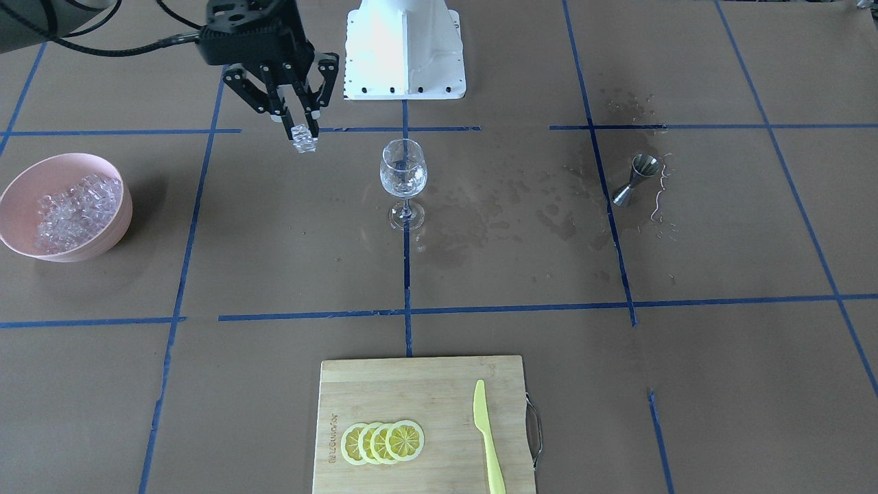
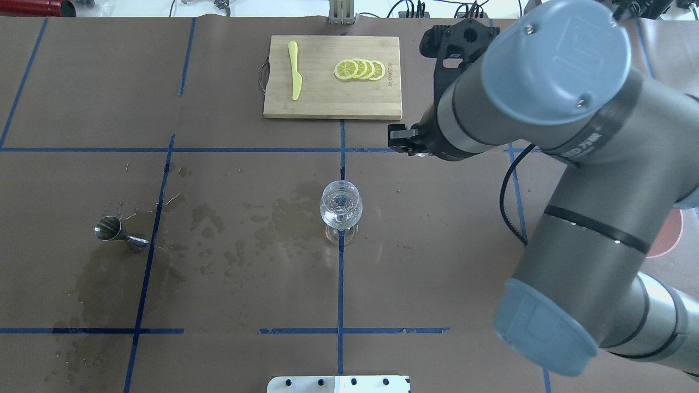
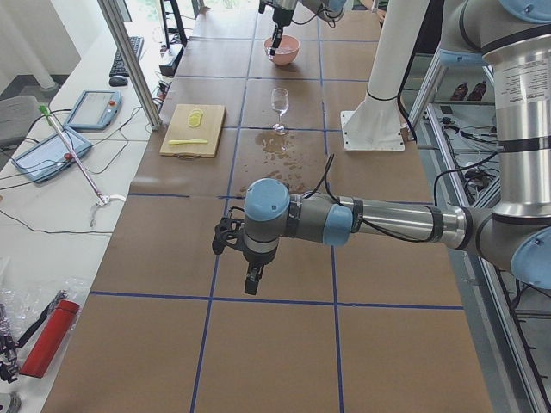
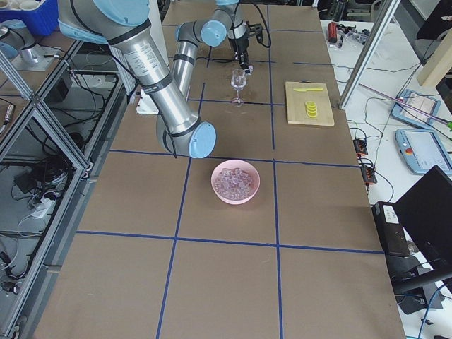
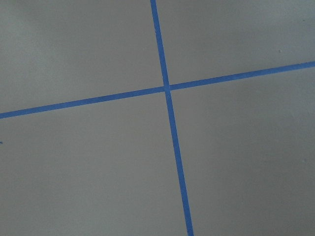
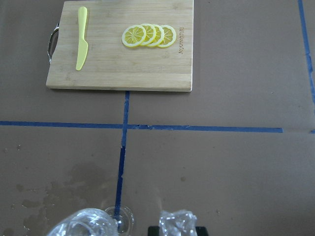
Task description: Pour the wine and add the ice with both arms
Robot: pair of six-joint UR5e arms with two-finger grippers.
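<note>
At the far left a pink bowl held a heap of ice. Between it and the glass the right gripper hung above the table, clenched on one ice cube. The wine glass stood upright on the centre tape line with clear ice inside. Wet patches spread toward a metal jigger. The left gripper showed only from the side; whether it was clenched could not be told.
</note>
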